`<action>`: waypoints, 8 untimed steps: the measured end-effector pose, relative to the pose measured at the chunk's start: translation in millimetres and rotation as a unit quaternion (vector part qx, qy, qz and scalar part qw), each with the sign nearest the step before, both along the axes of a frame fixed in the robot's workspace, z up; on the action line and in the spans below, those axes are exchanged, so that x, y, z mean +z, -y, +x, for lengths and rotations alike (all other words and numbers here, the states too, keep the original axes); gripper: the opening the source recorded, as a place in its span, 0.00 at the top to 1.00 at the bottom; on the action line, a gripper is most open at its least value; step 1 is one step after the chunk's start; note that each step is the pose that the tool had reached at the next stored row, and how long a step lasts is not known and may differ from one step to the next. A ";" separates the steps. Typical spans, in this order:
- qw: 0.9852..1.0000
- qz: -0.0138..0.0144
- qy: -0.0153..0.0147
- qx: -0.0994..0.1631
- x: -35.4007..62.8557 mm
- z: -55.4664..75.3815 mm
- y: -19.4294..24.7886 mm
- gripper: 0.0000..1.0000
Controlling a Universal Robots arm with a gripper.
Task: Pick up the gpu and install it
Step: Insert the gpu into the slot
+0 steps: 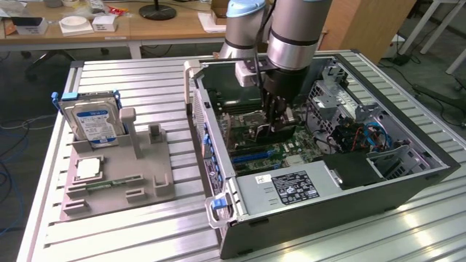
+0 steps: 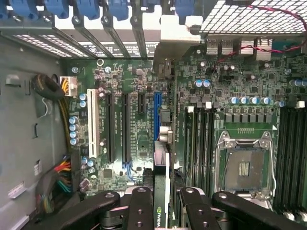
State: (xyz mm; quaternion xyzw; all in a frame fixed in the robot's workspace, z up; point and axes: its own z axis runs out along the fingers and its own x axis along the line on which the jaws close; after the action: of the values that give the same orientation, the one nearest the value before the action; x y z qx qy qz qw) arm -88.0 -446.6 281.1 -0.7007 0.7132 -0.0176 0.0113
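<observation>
- The robot arm's black two-fingered tool (image 2: 165, 203) reaches down into an open black computer tower case (image 1: 328, 213) that lies on its side on a ribbed aluminium worktop (image 1: 131, 76).
- The tool is closed on the gpu (image 2: 163, 153), a thin dark expansion card. It is held edge-on between the fingers (image 2: 141, 206), low over the green motherboard (image 2: 136, 136).
- In the wrist view the card runs alongside a long blue expansion slot (image 2: 157, 120). Whether its edge has entered the slot cannot be told.
- Risk: if the card's edge is slightly off the slot line, pressing down would load the motherboard or bend the card rather than seat it.
- Risk: the pale metal bracket end (image 2: 178, 33) sits close to the rear slot openings with blue clips (image 2: 120, 7). It could catch on the case's edge and tilt the card.
- Risk: the narrow grip on a thin card leaves it free to pivot or slip under resistance.
- Risk: a bare silver processor socket (image 2: 244, 167) and black memory slots (image 2: 196, 143) lie just beside the card. A sideways slip could strike them.
</observation>
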 end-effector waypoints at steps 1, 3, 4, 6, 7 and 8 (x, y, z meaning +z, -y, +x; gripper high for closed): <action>1.000 0.000 0.000 0.000 -1.2 -0.2 0.0 0.74; 1.000 0.000 0.000 0.000 -4.0 -0.3 0.1 0.74; 1.000 0.000 0.000 0.000 -5.4 -0.4 0.2 0.74; 1.000 0.000 0.000 0.000 -7.5 -0.5 0.5 0.74; 1.000 0.000 0.000 0.000 -8.3 -0.6 0.8 0.74; 1.000 0.000 0.000 0.000 -9.0 -0.7 1.0 0.74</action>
State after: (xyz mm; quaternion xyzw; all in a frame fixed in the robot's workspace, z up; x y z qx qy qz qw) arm -88.7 -447.6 272.1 -0.7006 0.7132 -0.0176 0.0112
